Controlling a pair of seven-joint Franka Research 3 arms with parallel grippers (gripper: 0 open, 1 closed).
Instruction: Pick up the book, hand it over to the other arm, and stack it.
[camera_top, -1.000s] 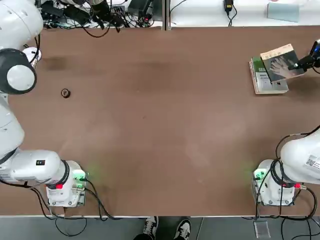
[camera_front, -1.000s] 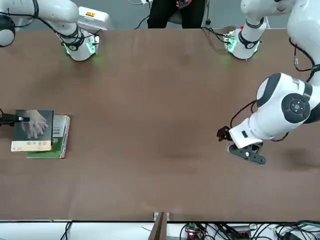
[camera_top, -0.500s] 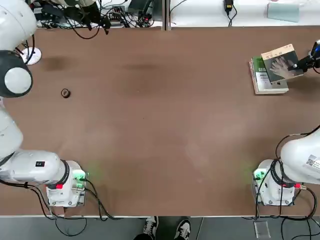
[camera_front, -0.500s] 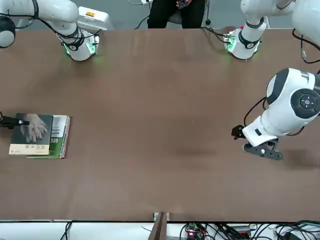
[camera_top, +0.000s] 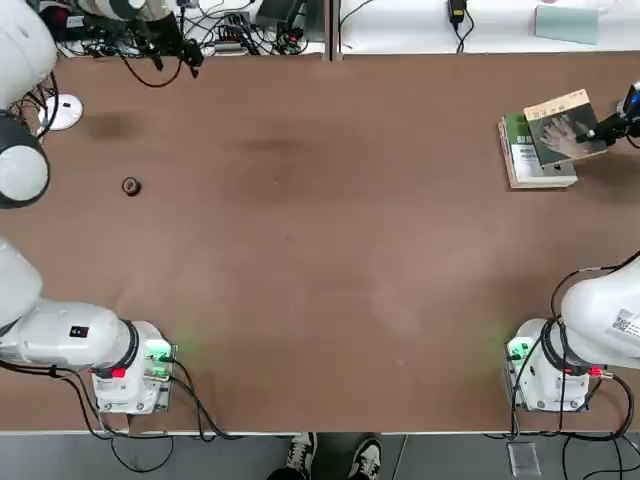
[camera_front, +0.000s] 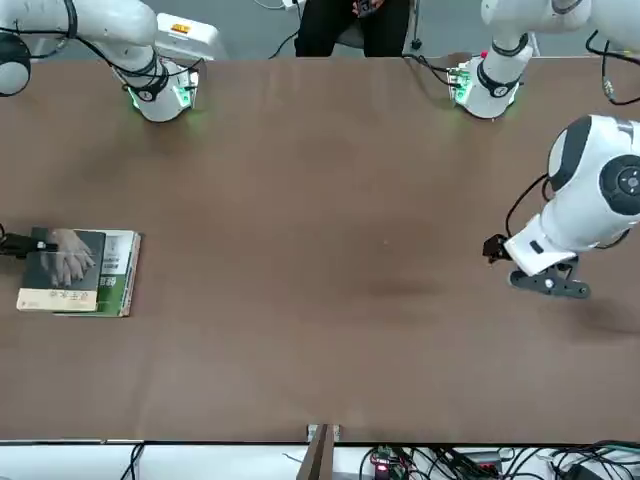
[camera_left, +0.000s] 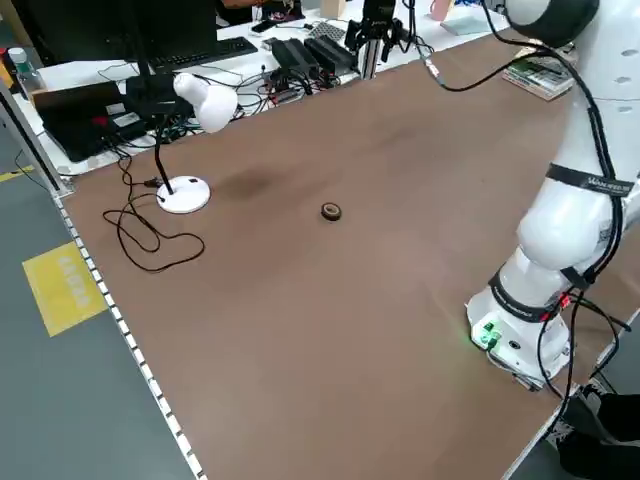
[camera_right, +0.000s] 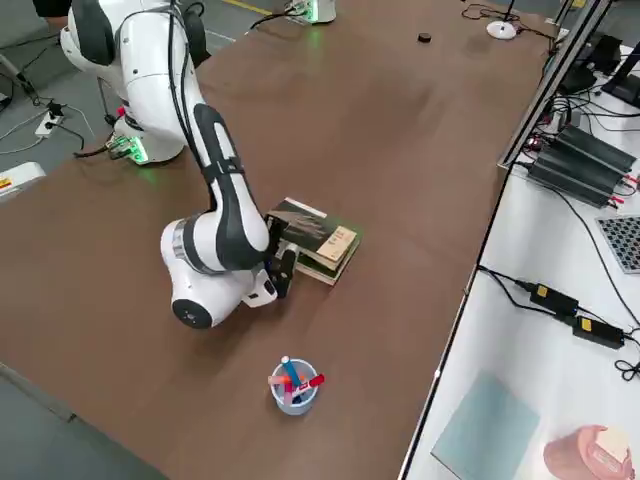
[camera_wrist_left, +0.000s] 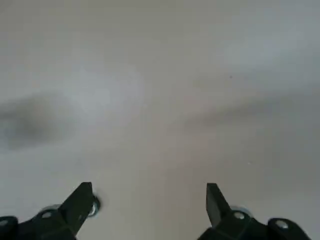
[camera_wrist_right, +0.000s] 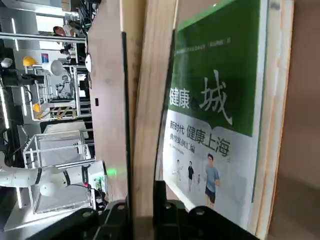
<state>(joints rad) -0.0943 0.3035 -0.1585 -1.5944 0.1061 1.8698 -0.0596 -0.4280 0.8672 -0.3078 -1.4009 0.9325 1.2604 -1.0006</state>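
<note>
Right tool holds the book over the other book; the stacking step seems in hand

The brown worktop (camera_top: 300, 250) carries everything here. The left arm (camera_top: 65, 330) is at the left side of it, and its tool (camera_wrist_left: 150, 192) stands wide with nothing between the fingers, well apart from both books. The right arm (camera_right: 235, 190) reaches to the far right part of the worktop.

There lies the thicker green-and-white book (camera_top: 540, 175), flat, as the base of the stack. The thin dark grey book (camera_top: 558, 138) is above it and covers it partly, turned at an angle and reaching past its edge. I cannot tell whether the two covers are touching.

The right tool (camera_top: 590, 134) is closed on the thin book, gripping it at the side away from the left arm, with one finger on each face.

I judge that the passing between arms is finished and the placing is almost complete. The next move should be to settle the book, open gently, and go back sideways, because a dragging finger could make it slide.
</note>
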